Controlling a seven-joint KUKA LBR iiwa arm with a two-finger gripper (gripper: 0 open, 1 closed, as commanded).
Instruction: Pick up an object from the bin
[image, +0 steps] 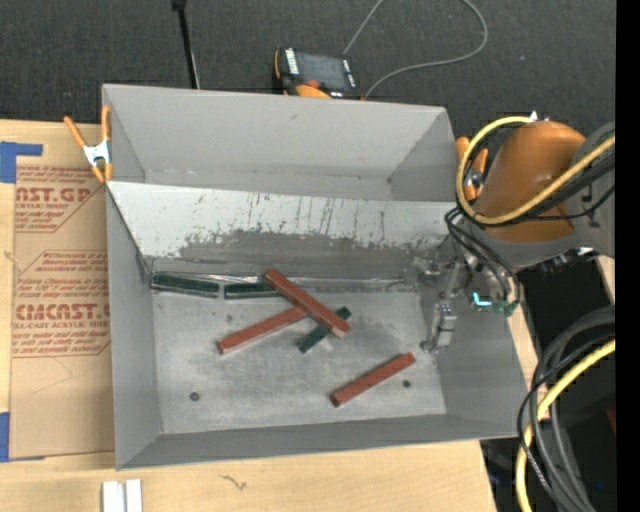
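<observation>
My gripper (438, 330) hangs low at the right side of the bin, close to the right wall, and nothing shows in it. Just below and left of it a red-brown flat bar (373, 379) lies slanted on the bin floor, its upper end a short way from the gripper. Further left, two more red-brown bars cross each other: a longer one lies on top of a shorter one. A small dark green piece (322, 335) rests under their crossing.
Two dark green bars lie end to end along the foot of the back wall at the left. The arm with its orange cover and yellow cables stands over the bin's right rim. The front left floor is bare metal.
</observation>
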